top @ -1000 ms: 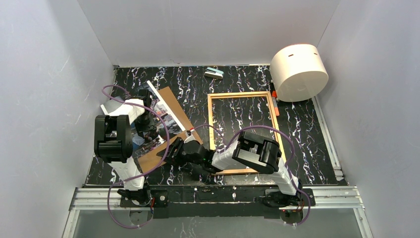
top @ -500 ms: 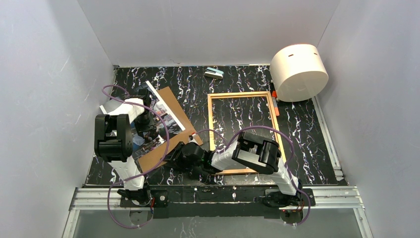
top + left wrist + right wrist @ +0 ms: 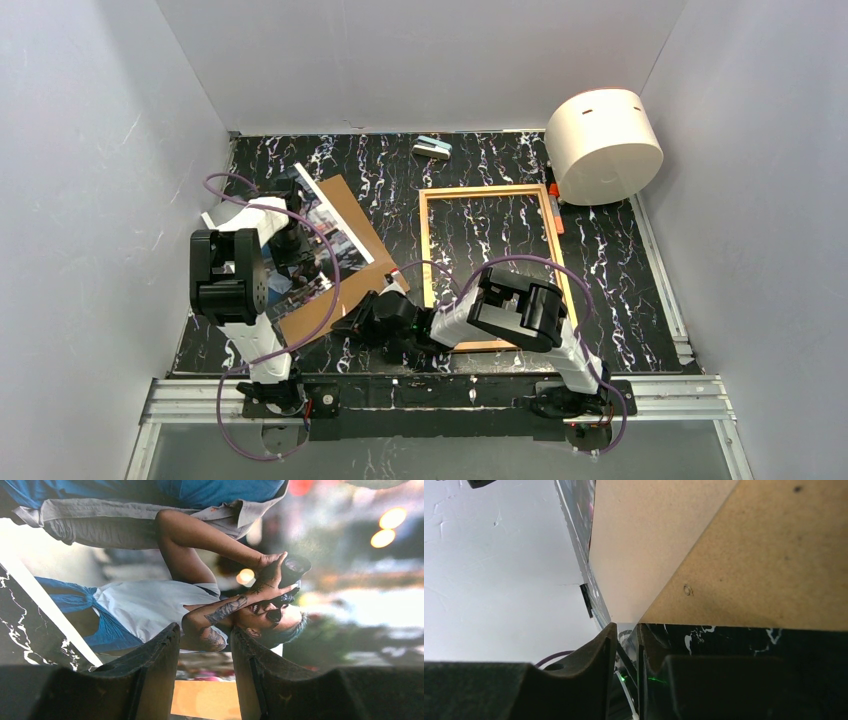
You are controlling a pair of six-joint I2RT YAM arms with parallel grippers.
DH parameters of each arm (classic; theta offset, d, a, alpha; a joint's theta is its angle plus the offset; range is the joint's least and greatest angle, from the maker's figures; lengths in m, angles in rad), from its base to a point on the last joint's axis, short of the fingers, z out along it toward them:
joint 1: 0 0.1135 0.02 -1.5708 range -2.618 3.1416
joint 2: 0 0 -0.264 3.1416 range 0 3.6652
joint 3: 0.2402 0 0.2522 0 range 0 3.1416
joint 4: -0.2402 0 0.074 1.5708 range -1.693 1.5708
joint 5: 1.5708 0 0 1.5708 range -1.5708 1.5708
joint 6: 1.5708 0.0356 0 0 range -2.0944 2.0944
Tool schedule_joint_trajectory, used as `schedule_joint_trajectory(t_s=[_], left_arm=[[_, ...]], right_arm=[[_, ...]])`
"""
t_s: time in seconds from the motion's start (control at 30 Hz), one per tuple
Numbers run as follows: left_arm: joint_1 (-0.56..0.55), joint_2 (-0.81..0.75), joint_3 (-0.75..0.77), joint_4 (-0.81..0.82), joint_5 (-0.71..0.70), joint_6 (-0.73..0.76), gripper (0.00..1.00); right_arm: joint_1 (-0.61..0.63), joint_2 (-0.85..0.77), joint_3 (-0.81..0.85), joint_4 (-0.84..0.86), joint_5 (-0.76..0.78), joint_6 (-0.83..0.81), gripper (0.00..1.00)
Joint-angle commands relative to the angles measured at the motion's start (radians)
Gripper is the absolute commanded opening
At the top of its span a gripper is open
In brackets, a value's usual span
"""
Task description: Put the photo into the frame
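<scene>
The black marbled table (image 3: 620,260) bears the frame (image 3: 485,190), a white drum (image 3: 603,145) and a small grey object (image 3: 432,148).

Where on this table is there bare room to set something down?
Right of the frame, nearer than the white cylinder; also a wedge between frame and backing board. The left side is crowded by the photo and board.

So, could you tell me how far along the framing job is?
Done: nothing yet; the frame lies empty. In hand: the photo lies on the backing board, left end effector above it, right end effector at the board's near edge. Remaining: moving the photo into the frame.
</scene>
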Motion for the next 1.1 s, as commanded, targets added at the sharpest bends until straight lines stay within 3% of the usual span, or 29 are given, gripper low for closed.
schedule_joint_trajectory(t_s=[0.0,0.37,0.63,0.87,1.07], left_arm=[[0.021,0.118,-0.087,-0.021,-0.014,0.006,0.41],[0.02,0.124,-0.091,-0.017,-0.006,0.011,0.4],[0.022,0.125,-0.094,-0.016,0.002,0.012,0.4],[0.023,0.129,-0.094,-0.016,0.003,0.011,0.39],[0.022,0.13,-0.095,-0.015,0.003,0.015,0.39]], right_arm=[[-0.032,-0.038,-0.013,0.158,0.168,-0.058,0.28],[-0.042,-0.026,-0.012,0.215,0.143,-0.069,0.21],[-0.044,-0.005,-0.021,0.081,0.139,0.064,0.43],[-0.046,0.002,-0.024,0.031,0.151,0.105,0.46],[-0.059,0.007,-0.025,0.046,0.155,0.092,0.41]])
